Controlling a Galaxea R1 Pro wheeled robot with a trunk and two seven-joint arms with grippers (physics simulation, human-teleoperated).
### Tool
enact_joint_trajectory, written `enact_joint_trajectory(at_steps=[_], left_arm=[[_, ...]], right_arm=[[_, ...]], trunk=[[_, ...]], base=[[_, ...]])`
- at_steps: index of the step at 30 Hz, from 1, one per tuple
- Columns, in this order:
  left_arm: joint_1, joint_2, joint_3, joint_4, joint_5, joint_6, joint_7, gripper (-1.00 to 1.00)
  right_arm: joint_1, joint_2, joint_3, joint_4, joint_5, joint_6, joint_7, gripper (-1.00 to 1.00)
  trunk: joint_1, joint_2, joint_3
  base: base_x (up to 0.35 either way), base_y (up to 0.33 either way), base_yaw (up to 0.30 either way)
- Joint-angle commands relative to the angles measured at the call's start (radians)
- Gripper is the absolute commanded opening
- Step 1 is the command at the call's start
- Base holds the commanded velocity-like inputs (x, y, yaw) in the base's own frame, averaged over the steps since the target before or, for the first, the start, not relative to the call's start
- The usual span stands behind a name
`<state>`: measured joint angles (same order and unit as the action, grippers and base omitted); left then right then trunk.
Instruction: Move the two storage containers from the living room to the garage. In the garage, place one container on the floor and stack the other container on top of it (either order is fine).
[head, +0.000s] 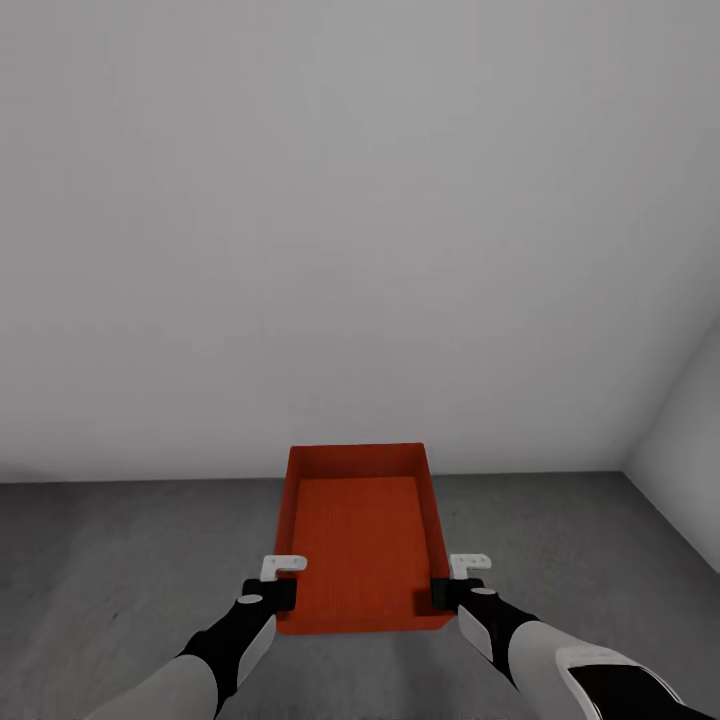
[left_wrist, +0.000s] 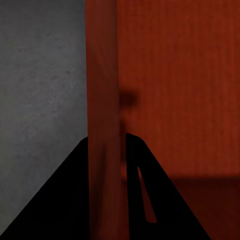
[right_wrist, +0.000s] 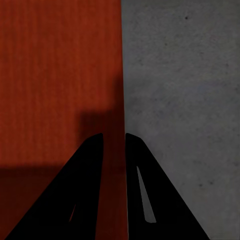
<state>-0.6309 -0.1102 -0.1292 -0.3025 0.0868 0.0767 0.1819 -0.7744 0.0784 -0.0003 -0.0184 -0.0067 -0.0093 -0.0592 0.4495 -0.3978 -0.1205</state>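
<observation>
Near the white wall (head: 360, 250), above the grey floor (head: 120, 560), the storage container (head: 360, 540) hangs between the left gripper (head: 281, 592) and right gripper (head: 445, 592), each clamped on a side wall

One orange-red storage container (head: 360, 540), two grippers at its five and seven o'clock, one grey floor (head: 120, 560), two white walls (head: 350, 220).

Plain white walls (head: 350, 230) meet at a corner.

No readable text, label, brand, number or sign appears on anything in these views.
</observation>
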Motion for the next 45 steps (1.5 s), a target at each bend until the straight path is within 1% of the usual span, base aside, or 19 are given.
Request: enact_joint_trajectory(at_steps=[1, 45], left_arm=[[-0.001, 0.001, 0.01, -0.005, -0.013, -0.035, 0.025, -1.0], [-0.001, 0.001, 0.01, -0.006, -0.012, -0.035, 0.025, -1.0]], right_arm=[[0.0, -0.002, -0.024, 0.003, -0.007, -0.001, -0.051, -1.0], [0.0, -0.002, -0.025, 0.003, -0.007, -0.001, -0.051, -1.0]], trunk=[[0.001, -0.002, -0.004], [0.001, -0.002, -0.074]], base=[[0.0, 0.0, 0.0], [0.0, 0.0, 0.0]])
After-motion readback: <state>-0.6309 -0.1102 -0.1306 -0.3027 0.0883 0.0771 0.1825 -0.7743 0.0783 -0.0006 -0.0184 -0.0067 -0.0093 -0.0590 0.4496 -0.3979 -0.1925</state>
